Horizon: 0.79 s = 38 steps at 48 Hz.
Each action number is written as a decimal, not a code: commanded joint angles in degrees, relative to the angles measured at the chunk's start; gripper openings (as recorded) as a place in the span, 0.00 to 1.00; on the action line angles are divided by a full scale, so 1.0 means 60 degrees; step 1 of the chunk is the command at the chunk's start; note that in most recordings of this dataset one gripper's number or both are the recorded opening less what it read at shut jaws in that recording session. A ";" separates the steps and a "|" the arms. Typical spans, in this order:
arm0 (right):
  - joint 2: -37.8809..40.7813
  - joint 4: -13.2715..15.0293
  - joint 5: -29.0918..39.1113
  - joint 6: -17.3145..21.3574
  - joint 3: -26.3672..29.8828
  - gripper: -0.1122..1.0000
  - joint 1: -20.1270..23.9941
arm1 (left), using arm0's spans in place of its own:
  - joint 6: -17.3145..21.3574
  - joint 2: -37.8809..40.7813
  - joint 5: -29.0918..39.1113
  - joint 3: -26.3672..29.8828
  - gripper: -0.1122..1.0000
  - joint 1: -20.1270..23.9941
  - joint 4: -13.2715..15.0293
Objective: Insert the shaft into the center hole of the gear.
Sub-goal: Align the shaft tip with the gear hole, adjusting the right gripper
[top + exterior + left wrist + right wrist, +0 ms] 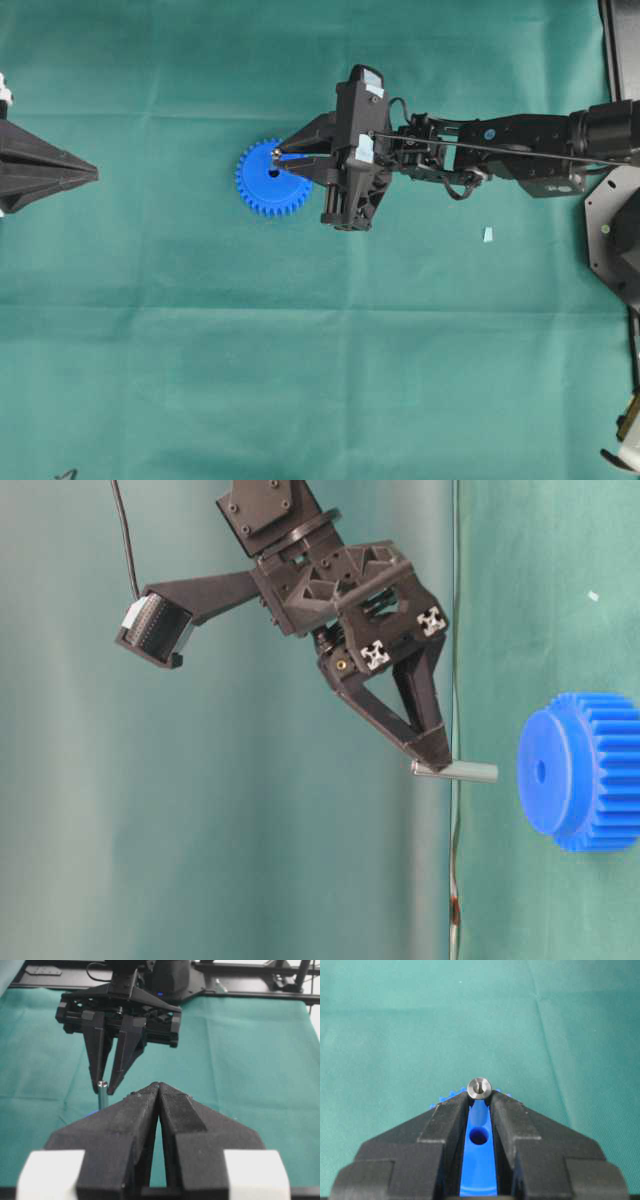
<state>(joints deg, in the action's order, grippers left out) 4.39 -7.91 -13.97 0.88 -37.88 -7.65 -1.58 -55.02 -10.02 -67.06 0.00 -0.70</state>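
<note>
Green cloth-covered worktop (200, 350), creased, with no readable writing. Blue gear (262, 185) lying flat, center hole (274, 173) clear. Right end effector (276, 157) above it, pinching the shaft (455, 771) at its tips. Left end effector (95, 175) closed, empty, well apart. Pale fleck (488, 234) nearby.

No readable text, label, brand or number shows anywhere.
</note>
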 commanded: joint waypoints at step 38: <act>0.0615 -0.0044 -0.0190 0.0117 0.0234 0.25 0.0015 | 0.0000 0.0059 -0.0029 0.0220 0.10 0.0015 -0.0015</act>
<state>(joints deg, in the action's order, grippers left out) 8.79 -8.09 -14.77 1.49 -37.27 -7.65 -1.58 -55.11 -10.02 -67.06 0.00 -0.70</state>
